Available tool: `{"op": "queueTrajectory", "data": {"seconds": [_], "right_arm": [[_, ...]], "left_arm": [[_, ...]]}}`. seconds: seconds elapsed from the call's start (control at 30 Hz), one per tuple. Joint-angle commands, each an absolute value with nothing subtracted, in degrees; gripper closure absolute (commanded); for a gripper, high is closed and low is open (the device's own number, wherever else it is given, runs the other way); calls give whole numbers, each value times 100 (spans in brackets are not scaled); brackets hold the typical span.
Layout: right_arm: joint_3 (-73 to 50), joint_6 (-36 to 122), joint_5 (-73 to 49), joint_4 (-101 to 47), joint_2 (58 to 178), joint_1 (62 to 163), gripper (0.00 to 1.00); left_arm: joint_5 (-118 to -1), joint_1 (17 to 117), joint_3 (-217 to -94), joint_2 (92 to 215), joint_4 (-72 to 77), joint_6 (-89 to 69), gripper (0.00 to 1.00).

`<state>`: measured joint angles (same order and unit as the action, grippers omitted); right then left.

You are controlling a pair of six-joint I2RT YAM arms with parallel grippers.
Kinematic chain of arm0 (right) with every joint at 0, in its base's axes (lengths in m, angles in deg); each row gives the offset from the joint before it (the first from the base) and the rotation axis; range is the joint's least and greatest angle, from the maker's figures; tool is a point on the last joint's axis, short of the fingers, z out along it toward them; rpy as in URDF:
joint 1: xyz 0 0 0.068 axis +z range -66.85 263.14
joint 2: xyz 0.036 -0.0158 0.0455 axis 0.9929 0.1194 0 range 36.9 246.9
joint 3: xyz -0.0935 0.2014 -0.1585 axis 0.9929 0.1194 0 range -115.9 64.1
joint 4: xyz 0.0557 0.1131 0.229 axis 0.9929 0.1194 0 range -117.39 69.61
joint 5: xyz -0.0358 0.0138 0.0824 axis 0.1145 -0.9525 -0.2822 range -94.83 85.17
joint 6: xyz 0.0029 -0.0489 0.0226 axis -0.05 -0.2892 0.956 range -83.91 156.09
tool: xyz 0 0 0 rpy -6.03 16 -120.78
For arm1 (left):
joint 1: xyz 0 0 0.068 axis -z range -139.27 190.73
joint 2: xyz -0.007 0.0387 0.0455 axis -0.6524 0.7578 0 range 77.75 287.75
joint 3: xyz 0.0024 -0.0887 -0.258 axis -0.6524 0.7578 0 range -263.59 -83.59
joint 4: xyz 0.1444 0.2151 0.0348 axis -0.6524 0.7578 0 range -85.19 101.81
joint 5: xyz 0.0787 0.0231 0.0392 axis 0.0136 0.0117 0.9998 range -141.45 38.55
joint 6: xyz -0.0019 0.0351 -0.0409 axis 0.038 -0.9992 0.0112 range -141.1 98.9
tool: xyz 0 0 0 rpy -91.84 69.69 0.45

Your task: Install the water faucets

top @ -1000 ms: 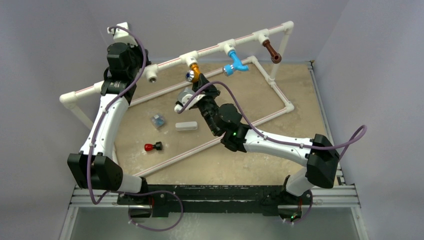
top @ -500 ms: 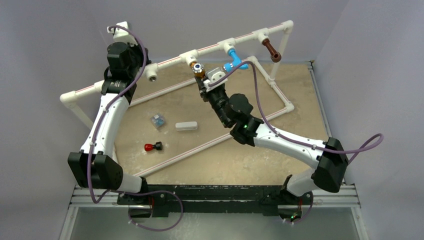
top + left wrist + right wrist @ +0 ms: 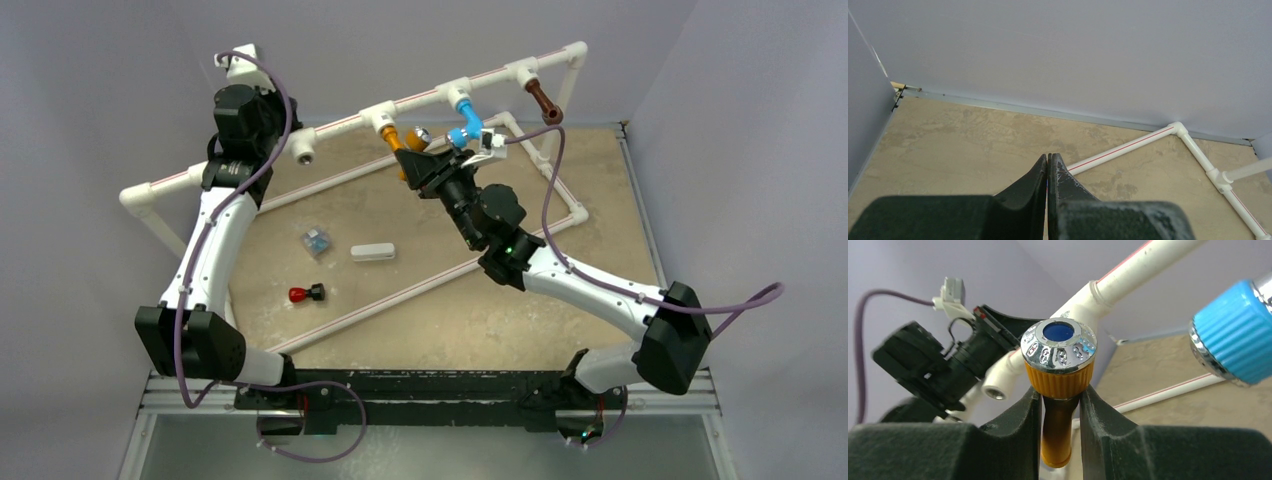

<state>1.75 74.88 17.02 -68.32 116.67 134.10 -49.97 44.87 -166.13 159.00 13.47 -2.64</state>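
Right claw clenched on the neck of the orange faucet, which sits at a tee on the top rail of the pipe frame. Blue faucet and brown faucet hang further right along that rail. Left claw clenched, empty, above the frame's left end.

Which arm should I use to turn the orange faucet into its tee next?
Right. The right end effector is shut on the orange faucet just below its knob, at the white tee. The left end effector is shut, empty, away at the pipe frame's left end.
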Motion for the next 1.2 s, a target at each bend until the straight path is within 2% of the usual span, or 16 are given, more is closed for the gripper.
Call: {"op": "queueTrajectory", "data": {"seconds": [0.0, 0.3, 0.47, 0.63, 0.8, 0.93, 1.17], "right_arm": [[152, 9710, 1557, -7699, 11594, 13277, 100], [614, 12128, 1033, -8496, 11761, 13187, 100], [790, 12700, 532, -9053, 12011, 13170, 100], [775, 12010, 194, -8930, 12000, 13157, 71], [1006, 11496, 226, -8442, 11741, 13123, 49], [1133, 11164, 265, -8096, 11514, 13088, 39], [1246, 10611, 516, -7628, 11100, 13055, 33]], "left_arm": [[-5118, 4504, -16304, 16123, 2435, -247, 100], [-5118, 4504, -16287, 16099, 2425, -238, 100], [-5118, 4506, -16279, 16098, 2423, -238, 100], [-5118, 4503, -16278, 16094, 2421, -238, 100], [-5118, 4503, -16278, 16097, 2424, -247, 100], [-5118, 4503, -16278, 16107, 2423, -247, 100], [-5118, 4503, -16278, 16113, 2423, -247, 100]]}}
